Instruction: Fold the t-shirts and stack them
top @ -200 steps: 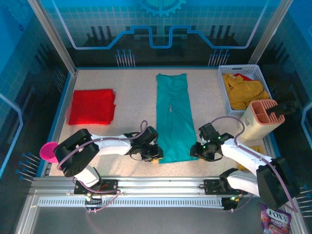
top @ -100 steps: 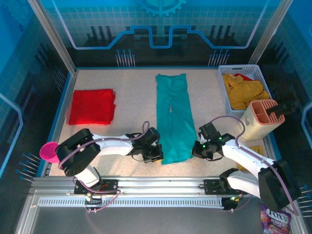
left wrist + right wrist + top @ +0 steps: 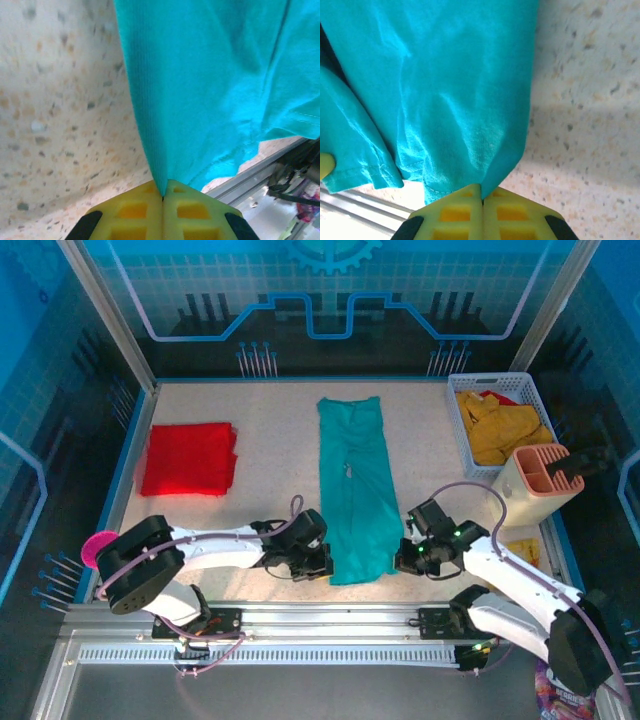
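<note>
A teal t-shirt (image 3: pixel 355 485) lies folded into a long narrow strip down the middle of the table. My left gripper (image 3: pixel 325 565) is shut on its near left corner, the cloth (image 3: pixel 210 85) pinched between the yellow pads (image 3: pixel 135 212). On the other side, my right gripper (image 3: pixel 400 558) is shut on the near right corner; the teal cloth (image 3: pixel 450 95) rises from its closed pads (image 3: pixel 512 212). A folded red t-shirt (image 3: pixel 190 458) rests at the left. Mustard-yellow t-shirts (image 3: pixel 500 428) fill the white basket (image 3: pixel 455 425) at the back right.
A beige and pink holder (image 3: pixel 535 485) stands just near of the basket. A pink cup (image 3: pixel 98 548) sits at the near left edge. The metal rail (image 3: pixel 330 625) runs along the table's front. A snack bag (image 3: pixel 565 680) lies at the bottom right.
Both grippers have closed on the teal shirt's near corners. The shirt's near edge has shifted slightly toward the front rail, and both arms have drawn a little nearer.
</note>
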Controlling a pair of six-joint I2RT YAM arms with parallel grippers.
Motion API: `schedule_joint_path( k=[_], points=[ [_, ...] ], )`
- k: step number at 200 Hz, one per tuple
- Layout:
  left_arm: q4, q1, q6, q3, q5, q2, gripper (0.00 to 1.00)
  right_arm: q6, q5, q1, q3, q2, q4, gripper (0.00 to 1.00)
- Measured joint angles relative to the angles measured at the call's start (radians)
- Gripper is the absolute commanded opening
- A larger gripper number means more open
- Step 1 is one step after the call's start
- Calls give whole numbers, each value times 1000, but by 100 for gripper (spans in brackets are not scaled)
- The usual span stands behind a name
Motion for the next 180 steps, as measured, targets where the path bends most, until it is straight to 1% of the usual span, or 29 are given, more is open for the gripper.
schedule_joint_path(
  k=[30,50,68,82,100,115,144,180],
  points=[
    [-15,-62,-45,-13,-14,-9,0,47,7,54,0,-67,-57,2],
    [-34,-60,-62,-13,-26,-46,0,57,24,53,11,-77,-82,2],
    [-60,-21,-61,-11,-37,-100,0,45,37,40,69,-39,-117,1],
    [-101,19,-47,4,-50,-136,0,26,42,8,136,5,-121,1],
    [-139,72,-16,52,-57,-148,0,-10,36,-43,203,59,-103,1],
    [-137,116,6,84,-56,-146,0,-40,26,-81,247,122,-81,0],
    [-126,190,50,135,-38,-84,0,-97,0,-134,318,263,-33,0],
    [-142,270,117,232,-18,-4,0,-156,-33,-183,418,383,-7,0]
  ],
)
